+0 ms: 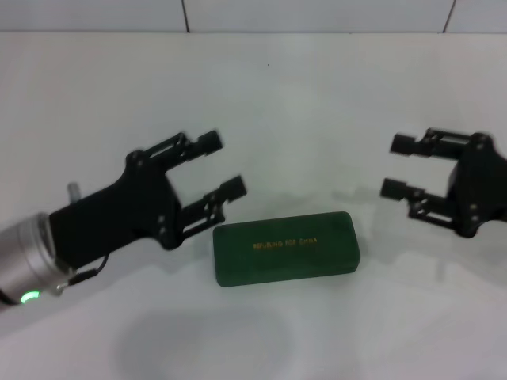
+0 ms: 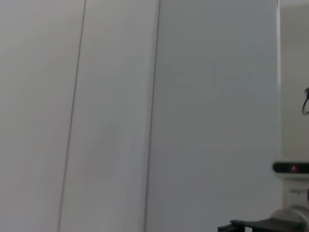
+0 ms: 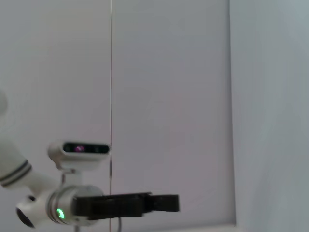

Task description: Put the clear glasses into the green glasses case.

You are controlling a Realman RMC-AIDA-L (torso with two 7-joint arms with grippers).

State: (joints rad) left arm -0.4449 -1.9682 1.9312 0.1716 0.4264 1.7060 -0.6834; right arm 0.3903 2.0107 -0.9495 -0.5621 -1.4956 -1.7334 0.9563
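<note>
The green glasses case (image 1: 286, 247) lies shut on the white table, lid up with gold lettering, in the middle of the head view. My left gripper (image 1: 224, 165) hovers open just left of and behind the case, with nothing between its fingers. Off to the right of the case, my right gripper (image 1: 394, 166) is open and holds nothing, its fingers pointing left. The clear glasses do not show in any view. The right wrist view catches the left arm (image 3: 116, 205) from the side, farther off.
The white table (image 1: 285, 87) runs back to a tiled wall (image 1: 317, 14). Both wrist views face pale wall panels; a corner of the other arm (image 2: 289, 193) shows in the left wrist view.
</note>
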